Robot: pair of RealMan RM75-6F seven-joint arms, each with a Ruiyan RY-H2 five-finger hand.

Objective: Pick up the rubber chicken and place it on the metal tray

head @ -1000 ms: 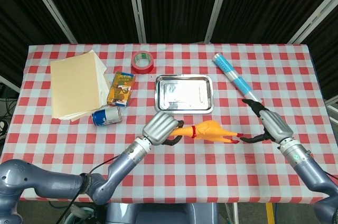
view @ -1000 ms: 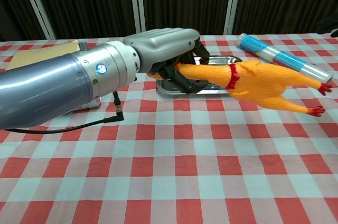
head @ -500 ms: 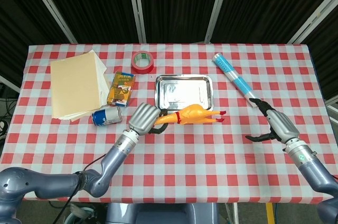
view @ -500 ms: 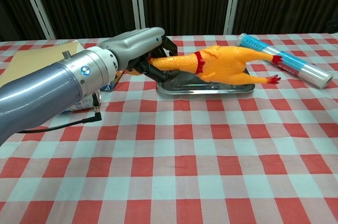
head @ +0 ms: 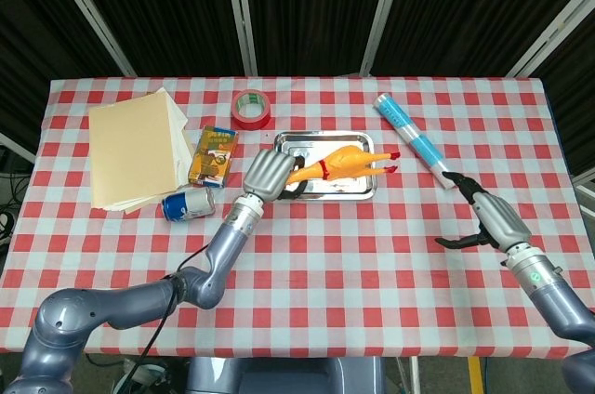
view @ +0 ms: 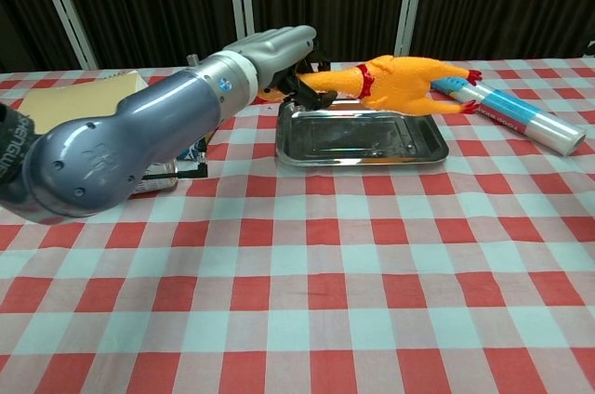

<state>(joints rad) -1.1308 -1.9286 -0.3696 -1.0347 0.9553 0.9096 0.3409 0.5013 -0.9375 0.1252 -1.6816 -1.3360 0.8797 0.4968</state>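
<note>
**Chicken carried over the tray, not yet set down**

Nearest the robot, at about four o'clock on the table in the head view, the right hand point(head: 485, 217) hangs idle with its fingers spread and nothing in them; it has backed a little toward the edge since a second ago, well clear of the work.

Further in, the left hand point(head: 267, 174) grasps the chicken point(head: 337, 164) by its neck end, so the body and red feet stick out toward three o'clock over the tray point(head: 364, 191). From the chest view the chicken point(view: 402, 82) looks lifted above the tray point(view: 297, 151) rather than resting in it, probably so it clears the rim before being lowered. A second ago it was held nearer the robot, short of the tray; the arm has since reached forward and brought it over the pan.

Beyond, at one o'clock, lies a blue tube point(head: 410, 137); at eleven o'clock a roll of red tape point(head: 251, 109), with a can point(head: 189, 204) and folders point(head: 132, 147) toward nine.
</note>
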